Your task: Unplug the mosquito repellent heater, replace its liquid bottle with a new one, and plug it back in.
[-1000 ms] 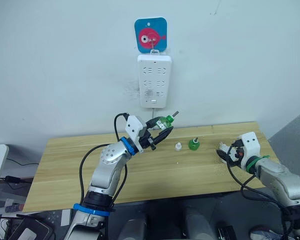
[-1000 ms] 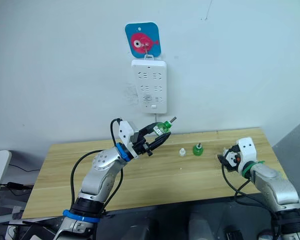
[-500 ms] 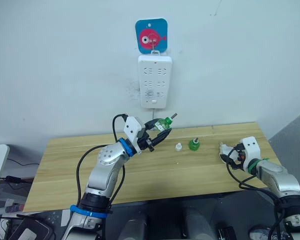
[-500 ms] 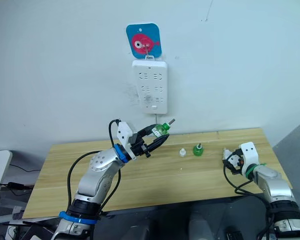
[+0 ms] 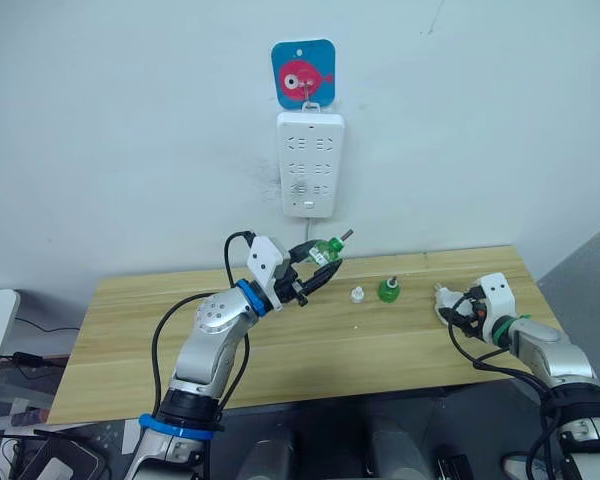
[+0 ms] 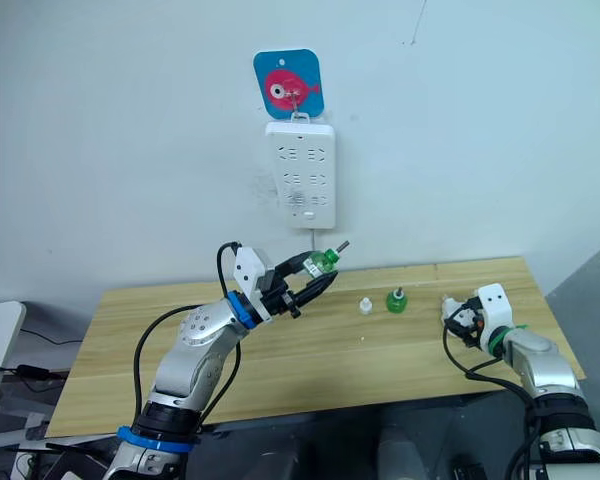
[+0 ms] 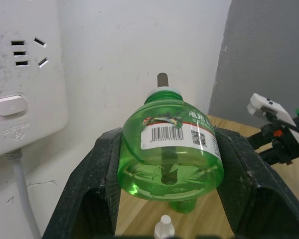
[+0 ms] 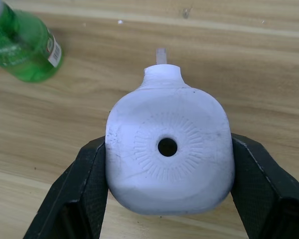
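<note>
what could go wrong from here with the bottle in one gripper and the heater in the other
1. The left gripper holds the green bottle only by its round sides, wick exposed and tilted toward the wall; it might twist or slip when pushed into the heater.
2. The right gripper clamps the mosquito repellent heater near the table's right end, far from the bottle, so alignment may be off.
3. A second green bottle and small white cap stand between the arms and could be knocked over.

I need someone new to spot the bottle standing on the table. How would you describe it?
Start at the white power strip on the wall and drop to the wooden table below. Right of the tiny white cap stands a small green bottle; the other green bottle is held in the air by the left gripper.
</note>
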Controlling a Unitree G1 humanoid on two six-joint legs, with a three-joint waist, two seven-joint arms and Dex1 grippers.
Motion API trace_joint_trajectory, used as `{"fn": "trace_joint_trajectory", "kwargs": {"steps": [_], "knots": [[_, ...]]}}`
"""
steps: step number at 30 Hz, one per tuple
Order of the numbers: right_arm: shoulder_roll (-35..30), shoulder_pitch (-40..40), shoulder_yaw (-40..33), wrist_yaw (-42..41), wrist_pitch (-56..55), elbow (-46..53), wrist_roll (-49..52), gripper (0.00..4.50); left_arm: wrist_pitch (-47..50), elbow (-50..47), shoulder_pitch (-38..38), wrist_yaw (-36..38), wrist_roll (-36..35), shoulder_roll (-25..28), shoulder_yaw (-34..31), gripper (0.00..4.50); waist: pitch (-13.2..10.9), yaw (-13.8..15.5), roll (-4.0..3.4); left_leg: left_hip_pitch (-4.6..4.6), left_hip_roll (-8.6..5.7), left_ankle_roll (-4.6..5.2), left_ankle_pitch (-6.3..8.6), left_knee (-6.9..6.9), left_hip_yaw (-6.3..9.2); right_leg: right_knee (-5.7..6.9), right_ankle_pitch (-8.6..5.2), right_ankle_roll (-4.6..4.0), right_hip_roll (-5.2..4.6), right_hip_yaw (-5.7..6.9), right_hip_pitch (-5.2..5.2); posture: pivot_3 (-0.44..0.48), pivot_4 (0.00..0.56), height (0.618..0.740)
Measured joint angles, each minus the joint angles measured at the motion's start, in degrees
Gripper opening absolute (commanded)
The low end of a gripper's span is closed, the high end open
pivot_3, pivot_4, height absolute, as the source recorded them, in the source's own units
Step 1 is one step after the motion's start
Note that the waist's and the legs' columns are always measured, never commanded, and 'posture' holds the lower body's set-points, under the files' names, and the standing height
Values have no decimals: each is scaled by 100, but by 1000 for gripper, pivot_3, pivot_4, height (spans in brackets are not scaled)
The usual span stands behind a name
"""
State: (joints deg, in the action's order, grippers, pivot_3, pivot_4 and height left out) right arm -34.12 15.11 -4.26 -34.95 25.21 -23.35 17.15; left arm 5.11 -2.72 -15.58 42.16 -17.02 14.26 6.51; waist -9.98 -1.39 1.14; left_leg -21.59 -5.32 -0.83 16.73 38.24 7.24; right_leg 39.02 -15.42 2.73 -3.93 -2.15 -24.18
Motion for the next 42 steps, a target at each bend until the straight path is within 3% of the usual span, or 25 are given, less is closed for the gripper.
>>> {"fn": "trace_joint_trajectory", "kwargs": {"steps": [3,6,13,20,26,34,42], "knots": [[14,-33,-964,-164,1678,681,1380,2941,106,-251,284,270,-118,244,29,2235,1,-13,-2,1,3,1,0,-3,-1,0,0,-1,0,-5,0,12,142,740],[4,488,-2108,-88,3867,1133,3255,2941,384,-418,431,676,-336,460,168,2235,1,-2,-3,3,4,3,1,-1,5,0,2,-3,1,1,8,7,142,740],[633,1183,-2840,1098,5953,1748,5485,2941,696,-652,315,1122,-563,413,480,2235,6,7,-3,-3,2,8,5,1,7,-5,2,-3,-1,5,9,2,138,740],[934,986,-2744,2419,6021,2151,6909,2941,624,-541,116,1097,-529,156,581,2235,11,-1,-7,-16,1,22,12,28,6,-2,2,-1,-2,7,7,-12,138,740],[546,557,-2162,3203,5485,2311,8207,2941,456,-368,60,1091,-461,104,578,2235,16,-12,-14,-22,0,36,21,50,2,0,5,5,-1,5,9,-14,138,740],[61,341,-1518,3616,4723,2462,9165,2941,443,-354,17,1134,-463,96,594,2235,17,-15,-13,-23,0,41,23,52,-3,-2,7,9,-1,2,10,-17,139,740],[-162,203,-1143,3607,4297,2639,9379,2941,444,-340,-71,1211,-464,54,660,2235,18,-13,-13,-26,0,42,24,55,-3,-3,7,10,-1,2,10,-20,140,740]]}}
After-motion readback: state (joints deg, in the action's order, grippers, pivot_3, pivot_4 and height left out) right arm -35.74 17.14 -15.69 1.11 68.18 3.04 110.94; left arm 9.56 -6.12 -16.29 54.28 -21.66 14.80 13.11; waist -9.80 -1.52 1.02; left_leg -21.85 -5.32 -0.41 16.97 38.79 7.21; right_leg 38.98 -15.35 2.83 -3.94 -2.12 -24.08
